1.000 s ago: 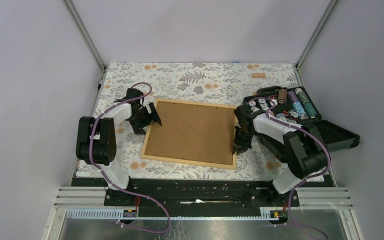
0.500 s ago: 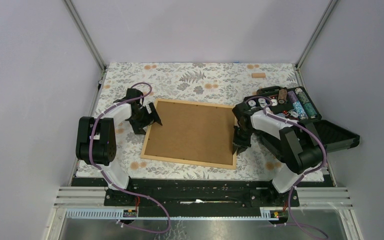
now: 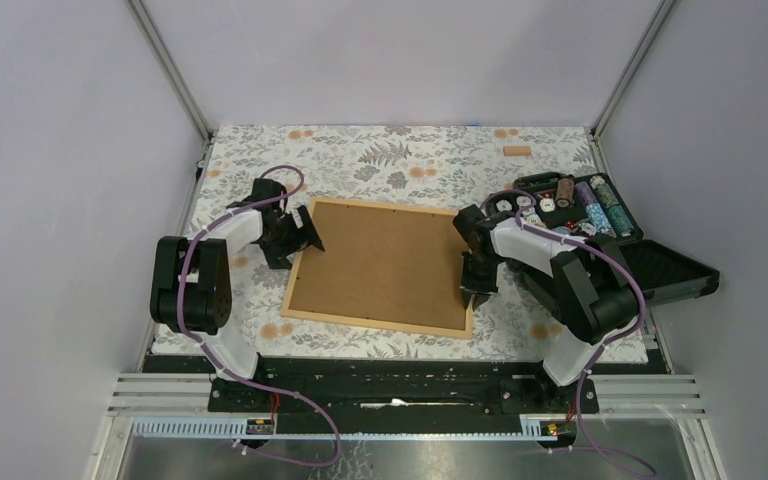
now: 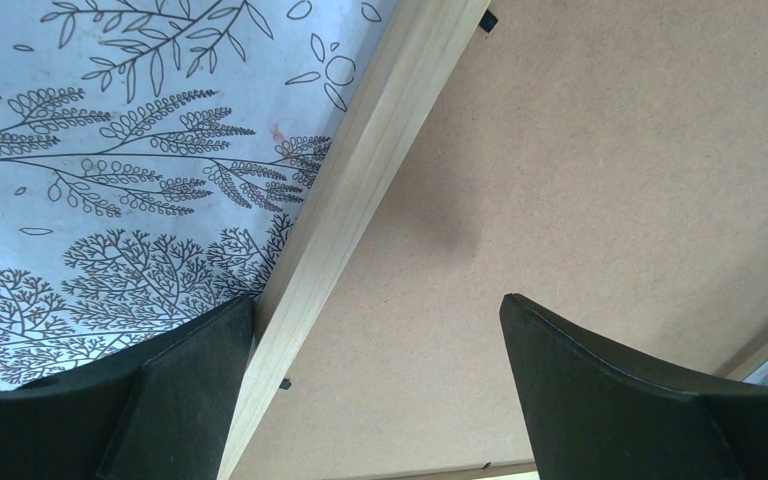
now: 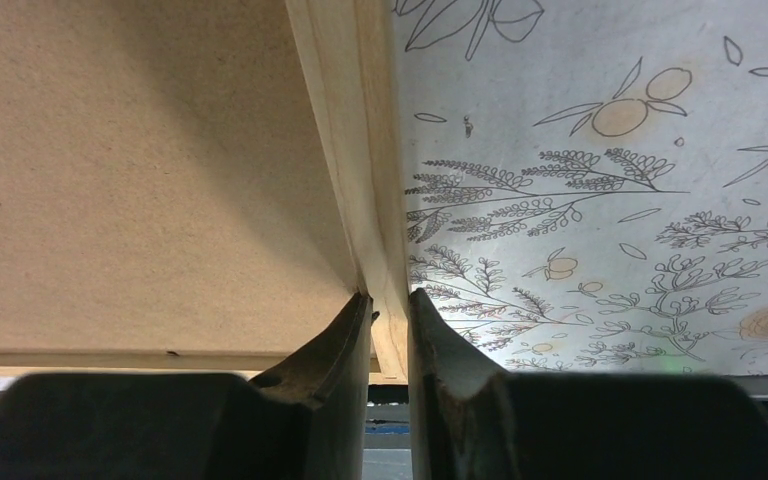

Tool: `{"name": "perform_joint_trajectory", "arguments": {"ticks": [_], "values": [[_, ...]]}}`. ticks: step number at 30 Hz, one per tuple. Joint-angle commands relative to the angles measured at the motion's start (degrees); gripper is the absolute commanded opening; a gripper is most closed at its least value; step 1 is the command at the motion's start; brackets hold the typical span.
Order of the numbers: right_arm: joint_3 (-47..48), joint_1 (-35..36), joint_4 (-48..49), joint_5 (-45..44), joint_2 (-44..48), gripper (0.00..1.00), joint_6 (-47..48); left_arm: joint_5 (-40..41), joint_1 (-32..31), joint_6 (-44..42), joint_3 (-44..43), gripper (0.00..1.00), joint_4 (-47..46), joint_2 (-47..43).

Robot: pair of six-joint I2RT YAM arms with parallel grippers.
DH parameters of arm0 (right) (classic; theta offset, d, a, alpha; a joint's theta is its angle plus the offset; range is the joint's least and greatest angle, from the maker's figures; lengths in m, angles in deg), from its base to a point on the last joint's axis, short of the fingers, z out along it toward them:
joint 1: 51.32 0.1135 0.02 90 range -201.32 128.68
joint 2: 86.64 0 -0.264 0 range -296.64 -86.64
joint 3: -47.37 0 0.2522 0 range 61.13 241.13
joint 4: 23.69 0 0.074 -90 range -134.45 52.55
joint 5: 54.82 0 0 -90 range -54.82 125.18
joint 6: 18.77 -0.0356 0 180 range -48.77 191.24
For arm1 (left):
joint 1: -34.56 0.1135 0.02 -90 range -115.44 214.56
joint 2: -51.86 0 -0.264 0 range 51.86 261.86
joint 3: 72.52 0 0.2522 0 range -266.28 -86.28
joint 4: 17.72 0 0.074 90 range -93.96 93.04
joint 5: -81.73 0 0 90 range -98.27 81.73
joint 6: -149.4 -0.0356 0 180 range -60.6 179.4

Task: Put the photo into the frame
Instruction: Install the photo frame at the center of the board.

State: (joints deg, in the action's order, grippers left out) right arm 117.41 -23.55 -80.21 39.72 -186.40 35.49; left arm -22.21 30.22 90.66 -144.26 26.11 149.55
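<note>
- Flowered worktop (image 3: 400, 160) carries the frame (image 3: 375, 324), which lies flat in its middle with the brown backing board (image 3: 385, 262) upward.
- Left tool (image 4: 375, 300) stands wide open astride the frame's left rail and grips nothing.
- Right tool (image 5: 390, 295) is almost closed and pinches the frame's right rail.
- Black case (image 3: 660, 270) stands to the right of the frame.

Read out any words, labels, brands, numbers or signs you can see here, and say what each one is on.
None can be read in any view.
On the chips in the black case: markings too small to read.
On the backing board of the frame: nothing written.
On the tablecloth: leaf and flower pattern only.
</note>
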Motion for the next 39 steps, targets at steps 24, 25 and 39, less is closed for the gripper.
{"name": "perform_joint_trajectory", "arguments": {"ticks": [24, 25, 39], "values": [[12.3, 15.1, 16.6, -22.1, -26.6, 0.35, -16.4, -12.8, -3.2, 2.7, 4.4, 0.96, -5.2, 3.4], [12.0, 15.2, 16.8, -22.0, -26.2, 0.36, -16.4, -13.0, -3.2, 2.6, 4.4, 0.96, -5.2, 3.3], [7.1, 9.9, 16.4, -8.4, 5.7, 0.65, -2.5, -10.8, -2.4, 0.9, 3.7, 0.97, -3.5, 2.8]]}}
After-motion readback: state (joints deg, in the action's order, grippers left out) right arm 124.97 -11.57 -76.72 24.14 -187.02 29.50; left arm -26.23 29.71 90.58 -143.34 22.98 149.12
